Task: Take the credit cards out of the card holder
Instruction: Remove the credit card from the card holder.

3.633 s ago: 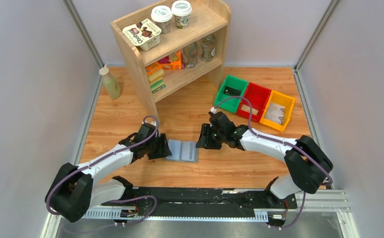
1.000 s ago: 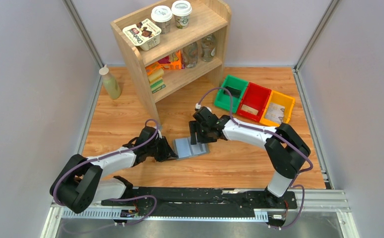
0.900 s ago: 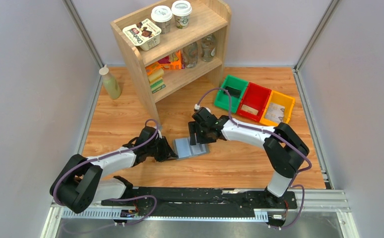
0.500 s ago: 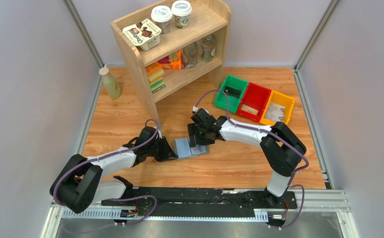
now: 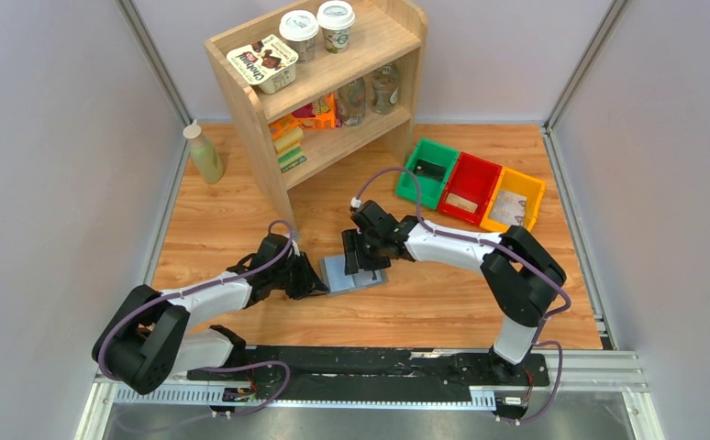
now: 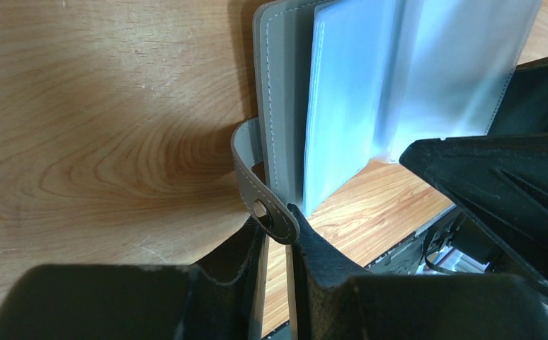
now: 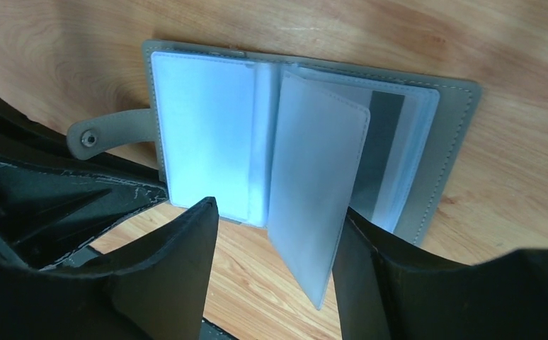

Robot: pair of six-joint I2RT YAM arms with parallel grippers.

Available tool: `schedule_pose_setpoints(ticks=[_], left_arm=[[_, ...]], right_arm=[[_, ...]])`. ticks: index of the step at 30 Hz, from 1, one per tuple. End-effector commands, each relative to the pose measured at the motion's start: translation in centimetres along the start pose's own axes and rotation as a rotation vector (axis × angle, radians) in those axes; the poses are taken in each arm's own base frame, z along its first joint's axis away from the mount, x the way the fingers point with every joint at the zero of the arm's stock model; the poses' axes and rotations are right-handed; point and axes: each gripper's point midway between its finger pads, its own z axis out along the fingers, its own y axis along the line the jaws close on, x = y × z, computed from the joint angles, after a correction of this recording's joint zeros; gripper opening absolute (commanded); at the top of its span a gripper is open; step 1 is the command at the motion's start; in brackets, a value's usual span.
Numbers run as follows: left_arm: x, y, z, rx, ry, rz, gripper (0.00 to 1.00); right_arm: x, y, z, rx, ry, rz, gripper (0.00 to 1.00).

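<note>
The card holder [image 5: 335, 274] is seen lying open on the wooden desk [image 5: 241, 202], just below the centre of the overhead view, between the two pincers. Its left edge is met by the left pincer [image 5: 315, 280]. In the left wrist view the snap tab [image 6: 260, 195] is found curling down to the tips of the closely set fingers [image 6: 324, 273]. Only a narrow slit is left between them (whether the tab is actually clamped cannot be told).

The right pincer [image 5: 359, 264] is set over the holder from the upper right, and it is released. In the right wrist view its fingers [image 7: 175, 276] are spread wide, and one clear sleeve [image 7: 317, 205] is held upright at the spine between them, nearer the finger at the right of the frame. The other pale blue sleeves are laid flat on either side.

What looks like a credit card [image 7: 386, 152], marked by a dark band, is made out through the sleeves of the right half. A green bin [image 5: 406, 183], a red bin [image 5: 478, 176] and a yellow bin [image 5: 527, 186] are set in a row at the upper right of the overhead view, well apart from the holder.
</note>
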Motion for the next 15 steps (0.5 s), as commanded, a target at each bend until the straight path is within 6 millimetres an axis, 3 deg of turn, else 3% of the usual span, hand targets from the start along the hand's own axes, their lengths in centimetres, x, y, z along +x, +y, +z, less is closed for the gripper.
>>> schedule_pose_setpoints(ticks=[1, 9, 15], left_arm=[[-0.9, -1.3, -0.1, 0.045, -0.024, 0.02, 0.22], [-1.0, -1.4, -0.3, 0.05, -0.033, 0.02, 0.22], [-1.3, -1.4, -1.2, 0.052, -0.078, 0.024, 0.32]], right_arm=[[-2.4, 3.3, -1.3, -0.11, -0.074, -0.038, 0.6], [-2.2, 6.3, -0.4, -0.27, -0.037, -0.04, 0.6], [-0.9, 5.7, 1.7, -0.279, 0.011, -0.01, 0.59]])
